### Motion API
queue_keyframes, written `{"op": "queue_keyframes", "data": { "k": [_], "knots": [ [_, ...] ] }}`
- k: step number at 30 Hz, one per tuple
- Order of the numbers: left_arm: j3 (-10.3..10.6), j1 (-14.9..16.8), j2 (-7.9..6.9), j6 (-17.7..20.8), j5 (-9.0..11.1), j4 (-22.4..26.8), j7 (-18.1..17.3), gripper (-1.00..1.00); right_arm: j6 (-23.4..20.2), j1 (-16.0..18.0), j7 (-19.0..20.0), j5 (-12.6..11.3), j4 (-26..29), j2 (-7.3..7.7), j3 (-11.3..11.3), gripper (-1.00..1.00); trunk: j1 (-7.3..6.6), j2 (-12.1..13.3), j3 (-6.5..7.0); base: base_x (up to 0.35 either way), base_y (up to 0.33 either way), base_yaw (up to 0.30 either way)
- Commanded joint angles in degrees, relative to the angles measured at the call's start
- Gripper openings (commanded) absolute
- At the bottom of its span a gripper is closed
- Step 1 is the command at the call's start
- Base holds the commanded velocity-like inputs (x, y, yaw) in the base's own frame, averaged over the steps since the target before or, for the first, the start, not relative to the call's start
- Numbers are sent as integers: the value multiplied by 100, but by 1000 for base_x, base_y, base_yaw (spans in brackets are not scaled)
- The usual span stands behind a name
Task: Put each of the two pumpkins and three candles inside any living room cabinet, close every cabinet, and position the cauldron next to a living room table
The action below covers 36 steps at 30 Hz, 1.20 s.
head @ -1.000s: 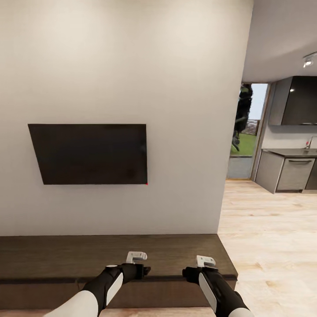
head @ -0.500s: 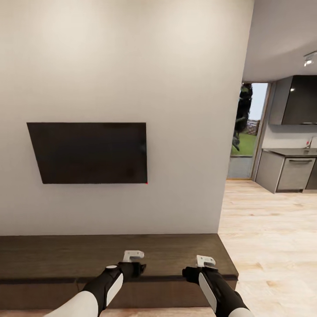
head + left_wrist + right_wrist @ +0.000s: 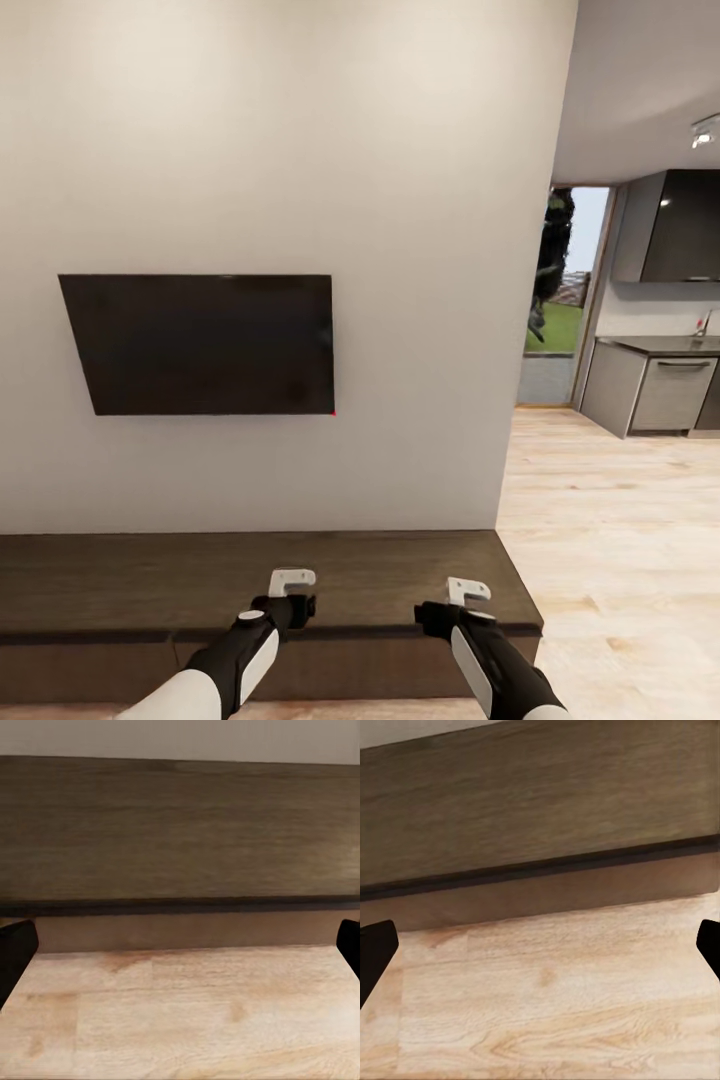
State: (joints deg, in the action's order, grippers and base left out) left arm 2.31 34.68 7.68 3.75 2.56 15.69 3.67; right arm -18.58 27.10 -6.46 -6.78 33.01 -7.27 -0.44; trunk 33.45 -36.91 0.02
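Dark wood cabinet (image 3: pixel 150 580) below wall television (image 3: pixel 200 343).

Cabinet (image 3: pixel 250 580) runs along the wall, below the wall-mounted TV (image 3: pixel 200 343). Kitchen counter (image 3: pixel 655 385) lies beyond, to the right.

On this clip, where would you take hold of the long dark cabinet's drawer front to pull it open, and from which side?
The cabinet front has no handle showing. Best bet is the dark gap under the top's overhanging edge: come in from the front, hook a fingertip over the front panel's upper lip, then pull back. Both pincers, left and right, are open and empty.
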Motion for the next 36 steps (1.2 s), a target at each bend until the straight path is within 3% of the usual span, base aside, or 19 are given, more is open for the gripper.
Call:
{"op": "queue_keyframes", "data": {
  "k": [1,4,10,18,21,22,25,26,29,30,33,36],
  "knots": [
    [28,-61,-2,-38,30,12,102,100,-3,-7,-39,-57,5,-2,-2,100,24,-45,-20,0,0,0],
    [26,-148,-2,-200,24,10,213,100,28,-15,-64,-58,-23,-7,2,100,90,-165,-74,0,0,0],
    [24,-420,-6,-460,17,18,263,100,581,-21,-119,-69,-612,-23,-21,100,222,-406,-181,0,0,0],
    [27,-549,-19,-656,20,84,83,100,984,-20,-209,-76,-1032,-17,-77,100,398,-727,-325,0,0,0],
    [23,-580,-20,-619,28,302,-27,100,1019,-20,-216,-73,-1069,-11,-377,100,463,-847,-379,0,0,0],
    [21,-623,-20,-603,29,421,-55,100,1035,-20,-216,-69,-1078,-8,-568,100,485,-887,-397,0,0,0],
    [27,-1067,-35,-292,40,1301,-135,100,1097,-20,-216,-65,-1086,-5,-760,100,551,-1007,-451,0,0,0],
    [31,-1422,-41,18,44,2042,-172,100,1133,-20,-216,-63,-1091,-2,-833,100,573,-1047,-469,0,0,0],
    [36,-2051,-52,407,52,3211,-296,100,1165,-20,-216,-62,-1097,7,-898,100,639,-1168,-523,0,0,0],
    [38,-2462,-60,570,53,3879,-400,100,1177,-20,-216,-61,-1100,20,-923,100,661,-1208,-541,0,0,0],
    [40,-2996,-68,734,62,4675,-517,100,1191,-21,-216,-61,-1121,43,-951,100,727,-1328,-594,0,0,0],
    [41,-3185,-71,789,69,4994,-551,100,1199,-21,-219,-59,-1159,54,-963,100,793,-1448,-648,0,0,0]
  ]
}}
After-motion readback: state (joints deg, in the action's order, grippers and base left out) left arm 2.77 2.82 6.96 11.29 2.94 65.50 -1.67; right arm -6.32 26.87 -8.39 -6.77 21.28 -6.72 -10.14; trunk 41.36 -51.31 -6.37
